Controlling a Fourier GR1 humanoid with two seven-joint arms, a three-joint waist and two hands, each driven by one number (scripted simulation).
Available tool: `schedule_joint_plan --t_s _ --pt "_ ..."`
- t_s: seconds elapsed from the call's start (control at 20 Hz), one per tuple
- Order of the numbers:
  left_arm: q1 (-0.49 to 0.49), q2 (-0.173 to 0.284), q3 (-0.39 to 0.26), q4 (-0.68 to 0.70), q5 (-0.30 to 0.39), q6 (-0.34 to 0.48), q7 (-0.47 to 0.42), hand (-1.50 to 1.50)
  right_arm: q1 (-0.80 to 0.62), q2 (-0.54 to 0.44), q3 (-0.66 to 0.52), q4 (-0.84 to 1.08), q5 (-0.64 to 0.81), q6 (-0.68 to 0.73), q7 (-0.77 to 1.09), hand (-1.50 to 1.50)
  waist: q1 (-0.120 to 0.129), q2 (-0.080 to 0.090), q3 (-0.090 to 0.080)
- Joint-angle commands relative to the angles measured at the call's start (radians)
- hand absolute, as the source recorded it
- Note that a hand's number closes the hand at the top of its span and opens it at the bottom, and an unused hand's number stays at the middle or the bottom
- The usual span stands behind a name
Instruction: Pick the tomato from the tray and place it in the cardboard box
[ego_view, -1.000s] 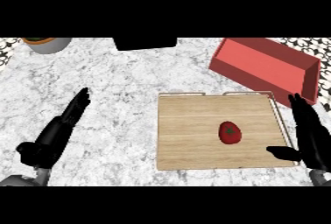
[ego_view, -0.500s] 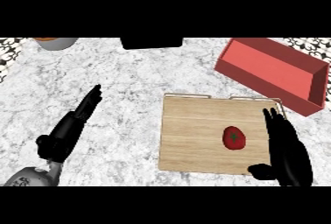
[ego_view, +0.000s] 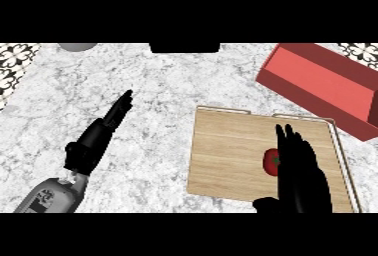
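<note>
head view showed the reach step: the right hand (ego_view: 301, 176) hovered with straight, open fingers (ego_view: 289, 145) over the tomato (ego_view: 271, 161), which lay near the tray (ego_view: 229, 155)'s middle. next it needed to curl round the tomato. the left hand (ego_view: 96, 142) rested open on the surface (ego_view: 162, 80).
</note>
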Motion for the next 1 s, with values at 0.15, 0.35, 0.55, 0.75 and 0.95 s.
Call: schedule_joint_plan --t_s 0.15,0.35,0.55,0.75,0.95 --pt "-0.049 -0.043 0.01 0.07 -0.015 -0.036 -0.02 0.0 -0.01 0.134 -0.041 0.041 0.069 0.157 0.194 -1.5 0.013 0.006 0.003" --pt "-0.055 -0.049 0.02 0.074 -0.022 -0.045 -0.011 0.0 0.001 0.211 -0.075 0.098 0.091 0.189 0.179 -1.5 0.015 0.007 0.003" --pt "-0.001 -0.045 0.008 0.03 -0.051 -0.043 -0.001 0.0 0.036 0.225 -0.14 0.195 0.11 0.155 0.086 -1.5 0.024 0.006 0.004" --pt "-0.045 -0.113 0.019 0.069 -0.089 -0.042 0.009 0.0 0.016 0.268 -0.184 0.21 0.165 0.152 0.018 -1.5 0.019 0.007 0.004" --pt "-0.023 -0.103 0.069 0.032 -0.088 -0.081 0.019 0.0 0.054 0.29 -0.206 0.209 0.202 0.173 -0.022 -1.5 0.022 0.006 0.004"
